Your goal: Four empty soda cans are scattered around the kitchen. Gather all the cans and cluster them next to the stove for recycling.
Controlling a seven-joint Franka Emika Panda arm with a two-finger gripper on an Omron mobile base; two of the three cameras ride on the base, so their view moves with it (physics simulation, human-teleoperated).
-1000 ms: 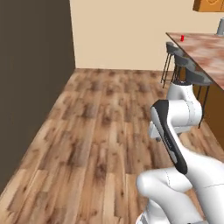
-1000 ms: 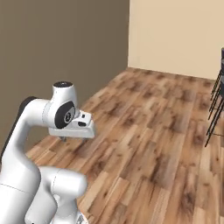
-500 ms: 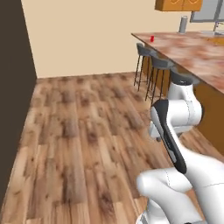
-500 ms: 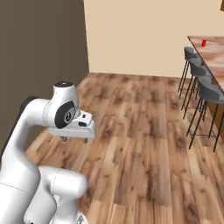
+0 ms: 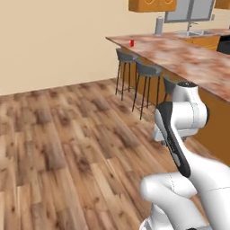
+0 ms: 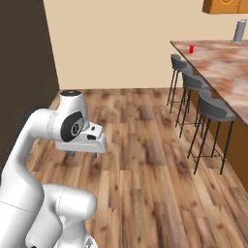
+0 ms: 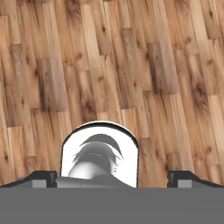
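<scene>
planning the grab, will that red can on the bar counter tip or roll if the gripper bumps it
Probably. The red can stands upright near the edge of the counter, small and narrow, so a nudge could topple it. Once on its side, its round body would likely roll on that smooth top. Being empty, it's likely light.

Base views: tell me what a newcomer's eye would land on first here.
The long reddish stone counter along the right side stands out, with a single red soda can upright near its far end. Grey bar stools line its front over a wide wood plank floor. In the foreground the gripper hangs open over that floor, holding nothing.
</scene>
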